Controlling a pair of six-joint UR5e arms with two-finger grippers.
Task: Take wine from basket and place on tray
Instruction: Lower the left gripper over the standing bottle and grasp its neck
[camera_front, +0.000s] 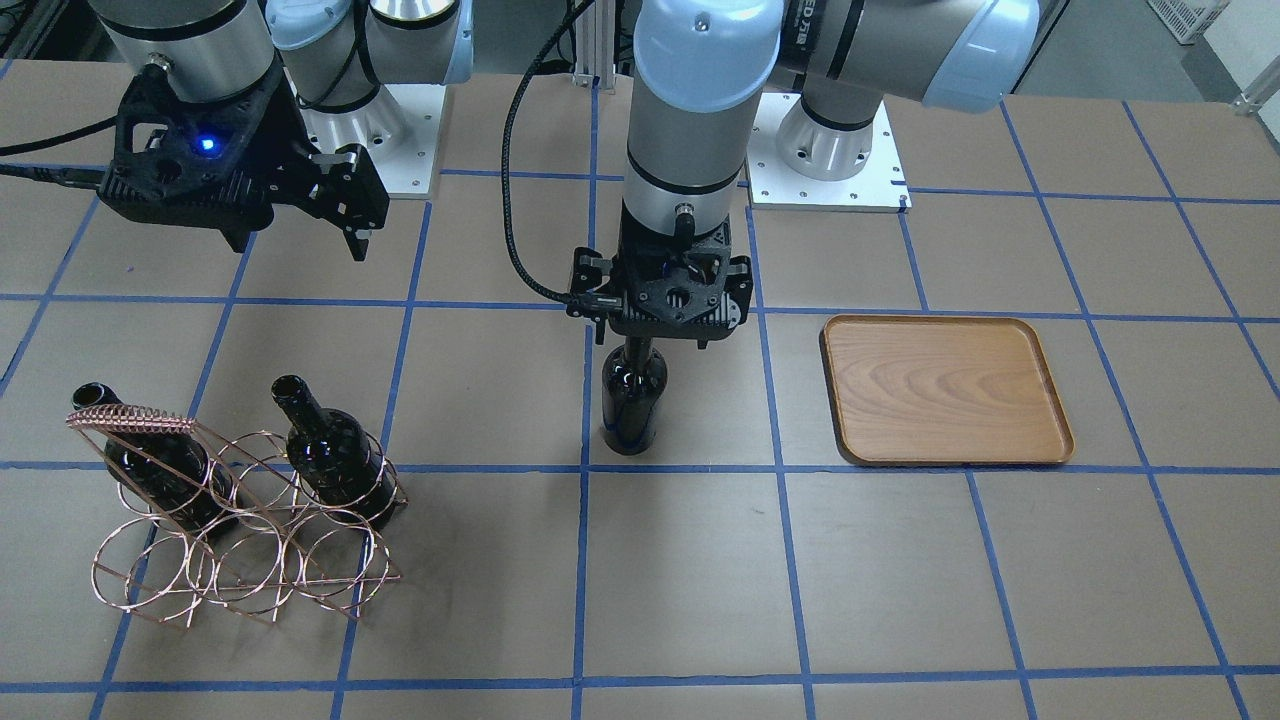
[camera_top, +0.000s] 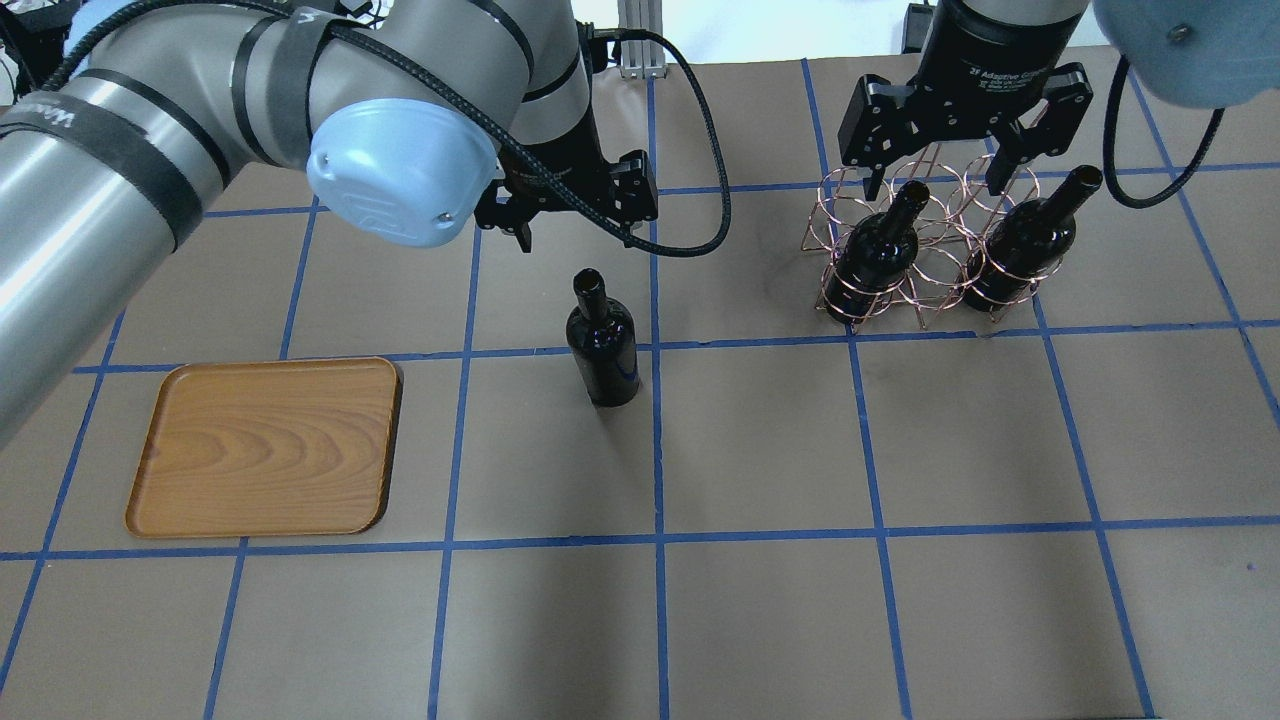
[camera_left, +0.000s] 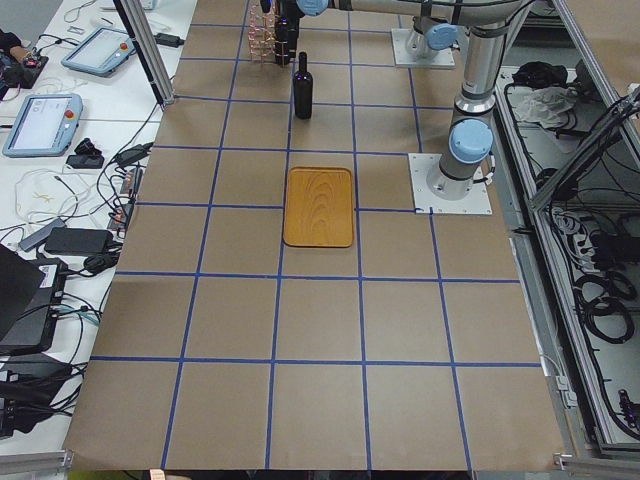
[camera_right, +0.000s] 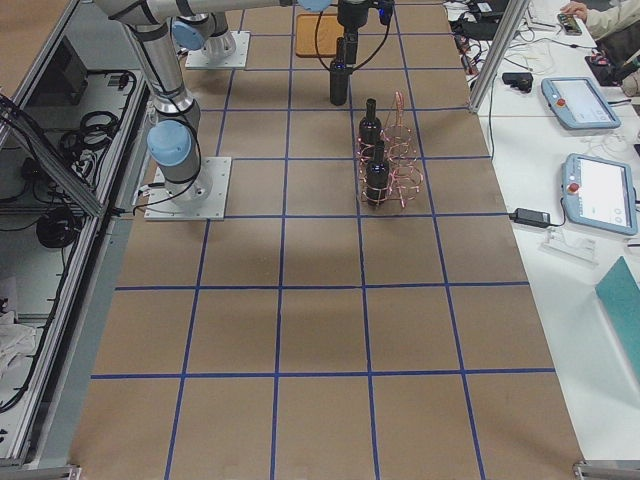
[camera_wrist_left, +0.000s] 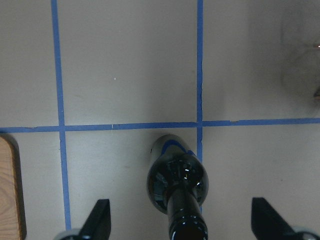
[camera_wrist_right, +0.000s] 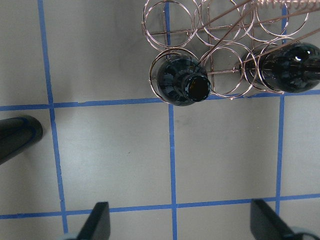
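Note:
One wine bottle (camera_front: 633, 395) stands upright on the table between the basket and the tray, also seen from overhead (camera_top: 603, 340). My left gripper (camera_wrist_left: 182, 225) is open, its fingers (camera_wrist_left: 100, 220) wide on either side of the bottle's neck (camera_wrist_left: 186, 222) and not touching it. The rose-copper wire basket (camera_top: 920, 255) holds two more dark bottles (camera_top: 880, 250) (camera_top: 1020, 245). My right gripper (camera_top: 932, 185) hovers open and empty over the basket. The wooden tray (camera_top: 270, 445) lies empty at the left of the overhead view.
The brown table cover carries a grid of blue tape lines (camera_top: 657, 450). The arm bases (camera_front: 830, 150) are bolted at the robot's edge of the table. Operator desks with teach pendants (camera_right: 575, 100) flank the far side.

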